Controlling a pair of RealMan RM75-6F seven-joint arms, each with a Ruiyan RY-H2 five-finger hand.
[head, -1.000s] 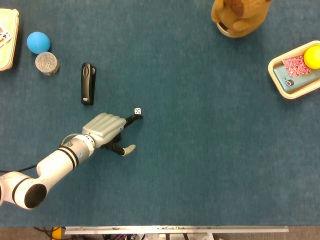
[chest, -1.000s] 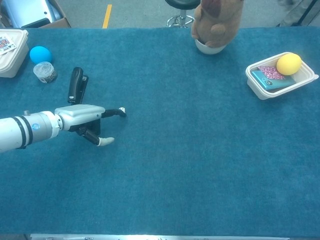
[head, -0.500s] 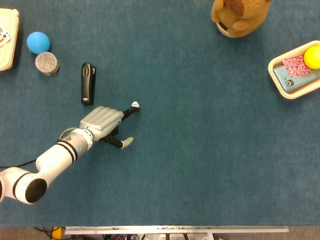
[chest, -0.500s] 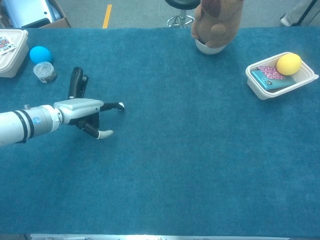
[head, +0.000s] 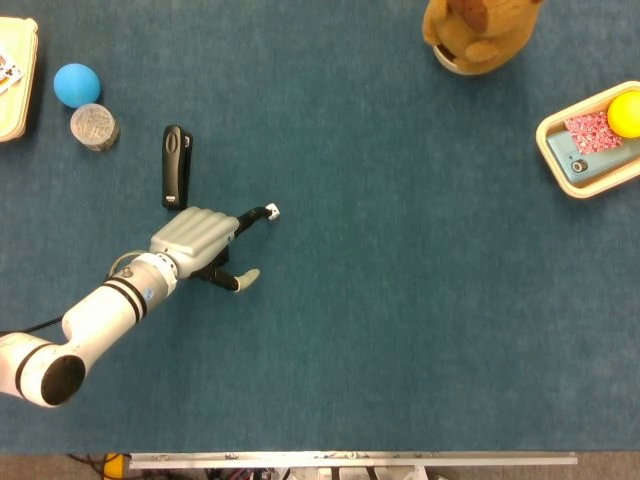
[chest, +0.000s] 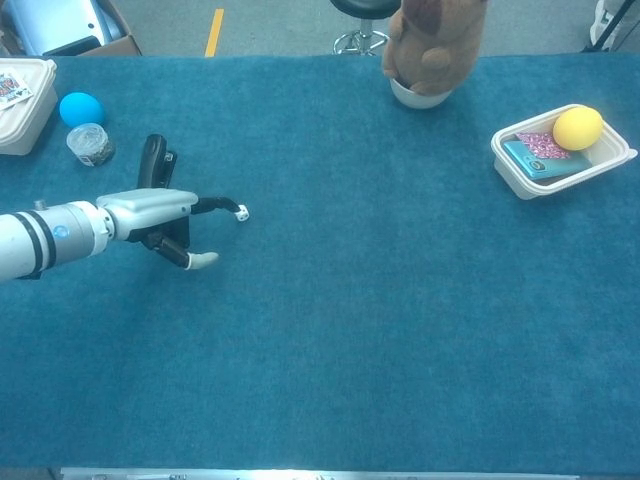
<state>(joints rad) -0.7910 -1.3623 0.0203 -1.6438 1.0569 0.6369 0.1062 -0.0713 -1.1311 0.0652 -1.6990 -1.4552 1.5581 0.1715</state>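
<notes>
My left hand (head: 197, 240) (chest: 150, 212) reaches over the blue cloth from the lower left. A small white die (head: 272, 211) (chest: 241, 212) sits at the tips of its outstretched fingers and appears loose there. The thumb (head: 243, 277) points away from the die, down and to the right. A black stapler-like object (head: 176, 166) (chest: 153, 166) lies just beyond the hand, partly behind it in the chest view. My right hand shows in neither view.
At far left are a blue ball (head: 76, 84), a lidded jar (head: 94, 126) and a cream tray (head: 20, 95) with cards. A plush toy (head: 478, 30) sits in a bowl at the back. A tray (head: 560, 170) at right holds a yellow ball (head: 625, 113).
My left hand has drawn back to the left and away from me, and the die has travelled with its fingertips. The hand now sits closer to the black object.
</notes>
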